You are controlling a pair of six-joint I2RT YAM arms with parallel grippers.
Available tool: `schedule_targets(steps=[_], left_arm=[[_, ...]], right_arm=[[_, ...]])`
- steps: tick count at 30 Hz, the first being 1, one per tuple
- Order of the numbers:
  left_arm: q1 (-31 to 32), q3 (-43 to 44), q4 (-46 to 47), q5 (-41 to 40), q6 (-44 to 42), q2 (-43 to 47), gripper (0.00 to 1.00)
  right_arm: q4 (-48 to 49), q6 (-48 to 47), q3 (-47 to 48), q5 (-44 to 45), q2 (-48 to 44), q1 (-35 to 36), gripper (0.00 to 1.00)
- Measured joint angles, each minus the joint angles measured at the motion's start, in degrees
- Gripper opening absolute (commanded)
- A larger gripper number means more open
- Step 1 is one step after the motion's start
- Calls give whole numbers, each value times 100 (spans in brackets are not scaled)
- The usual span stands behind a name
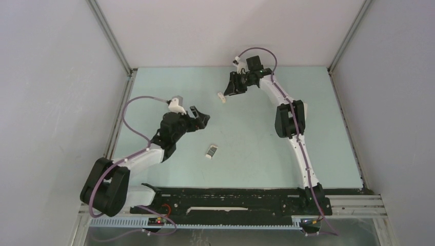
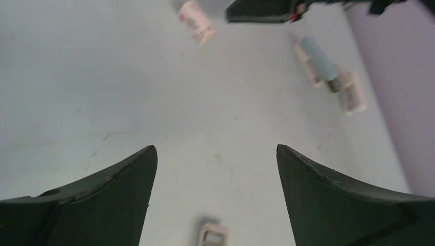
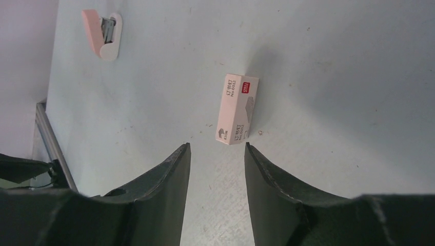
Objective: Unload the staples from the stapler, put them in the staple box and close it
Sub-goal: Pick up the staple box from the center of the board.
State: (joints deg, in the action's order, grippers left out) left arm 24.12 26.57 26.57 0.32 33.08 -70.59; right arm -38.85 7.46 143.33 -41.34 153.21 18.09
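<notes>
The stapler [image 1: 211, 150] lies on the pale green table, small, with a pink arm and a white base. In the right wrist view the stapler [image 3: 102, 33] rests on its side, hinged slightly apart, grey metal showing inside. The staples cannot be made out as separate pieces. My left gripper [image 1: 200, 117] hovers wide open over the table, and the stapler [image 2: 213, 236] shows blurred low between the empty fingers of the left gripper [image 2: 215, 148]. My right gripper [image 1: 229, 91] is open and holds nothing. The right gripper [image 3: 216, 146] has its tips just short of a pink staple box [image 3: 237, 109].
The staple box [image 1: 221, 97] lies near the table's far middle, and the staple box [image 2: 196, 21] also shows in the left wrist view. A blurred white and pale blue long shape [image 2: 328, 66] that I cannot identify sits well to the right of it in that view. Walls enclose the table on three sides.
</notes>
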Motion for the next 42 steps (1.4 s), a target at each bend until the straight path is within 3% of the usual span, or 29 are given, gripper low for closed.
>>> schedule_targets(steps=[7, 13, 16, 20, 21, 30, 34, 42], left_arm=[[-564, 1381, 319, 970, 944, -1165, 90], [-931, 2326, 275, 1510, 1672, -2229, 97], [-964, 2922, 138, 1725, 1961, -2844, 98], [-962, 3606, -184, 1862, 2205, -3442, 98], [-964, 3773, -278, 1873, 2269, -3569, 98], [-944, 5001, -1386, 1615, 2638, -4350, 96], [-881, 5471, -2044, 1325, 2739, -4651, 83], [-782, 6623, -3099, 1237, 2951, -5528, 82]], right_arm=[[96, -11, -20, -470, 0, -127, 53], [203, 15, -195, -647, 0, -157, 48], [293, 131, -317, -658, 0, -157, 36], [472, 479, -352, -603, 0, -155, 2], [531, 544, -352, -564, 0, -155, 0], [651, 922, -330, 188, 2, -142, 0], [651, 973, -107, 326, 103, -105, 0], [505, 986, 258, 404, 249, -101, 0]])
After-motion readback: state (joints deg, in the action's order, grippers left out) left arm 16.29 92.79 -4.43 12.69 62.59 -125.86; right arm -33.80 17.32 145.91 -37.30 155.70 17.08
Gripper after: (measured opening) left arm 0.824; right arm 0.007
